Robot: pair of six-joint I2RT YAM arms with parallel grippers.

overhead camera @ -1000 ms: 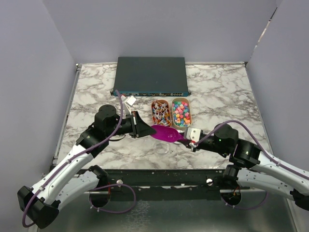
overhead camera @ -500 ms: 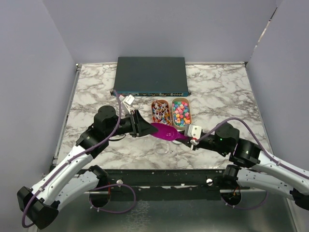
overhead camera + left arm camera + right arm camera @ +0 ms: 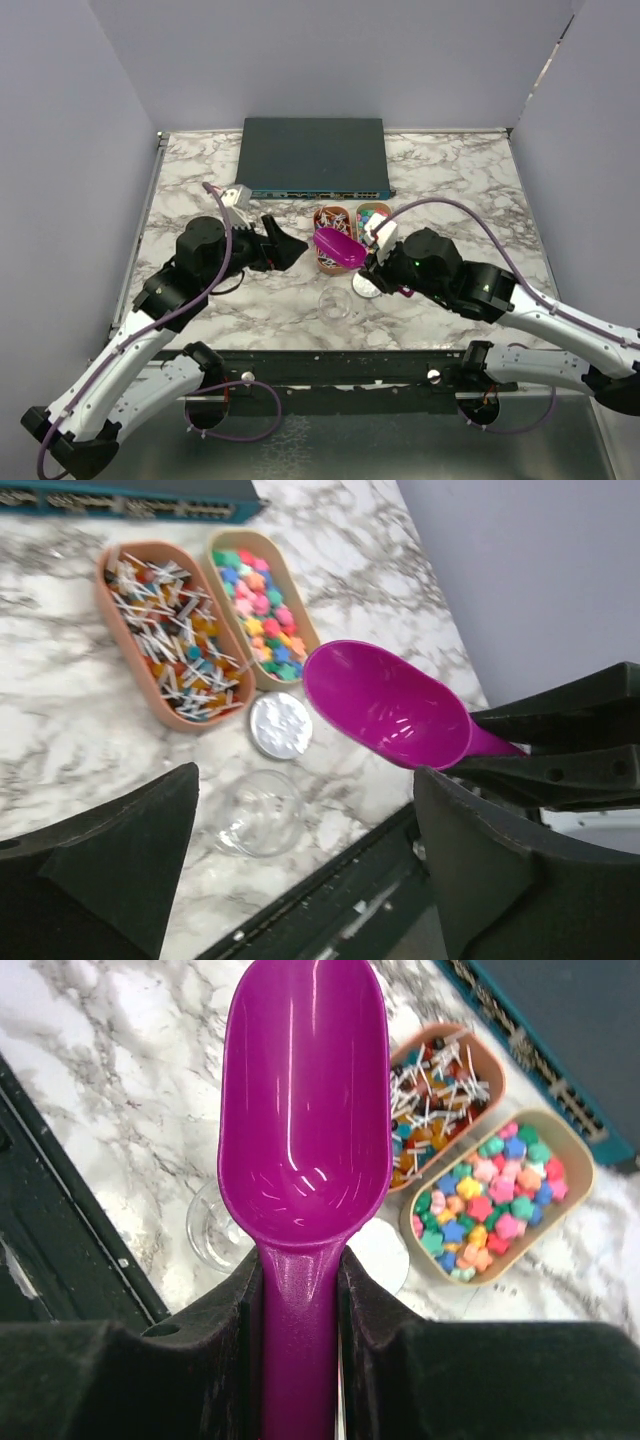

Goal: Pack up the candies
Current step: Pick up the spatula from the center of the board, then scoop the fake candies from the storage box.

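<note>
We have the right pincer (image 3: 300,1295) clamped on the handle of the purple scoop (image 3: 305,1110). Its empty bowl hangs above and just beyond the glass jar (image 3: 258,812). The left pincer (image 3: 305,780) stands wide apart with nothing in it, off to the left of the jar. The candies (image 3: 258,610) lie in a beige tray (image 3: 240,530) beyond the jar, past the jar's lid (image 3: 280,725); we see none in the jar.

We see two risks. The tray of stick sweets (image 3: 165,630) sits just beside the candies, so a dip aimed slightly left would lift the wrong sweets. The jar's mouth looks no wider than the scoop and nothing steadies it, so a pour could scatter candies or knock the jar over.

From above, the right arm covers part of the beige tray and the clear jar shows only faintly. At the right wrist, the scoop hides most of the jar.
</note>
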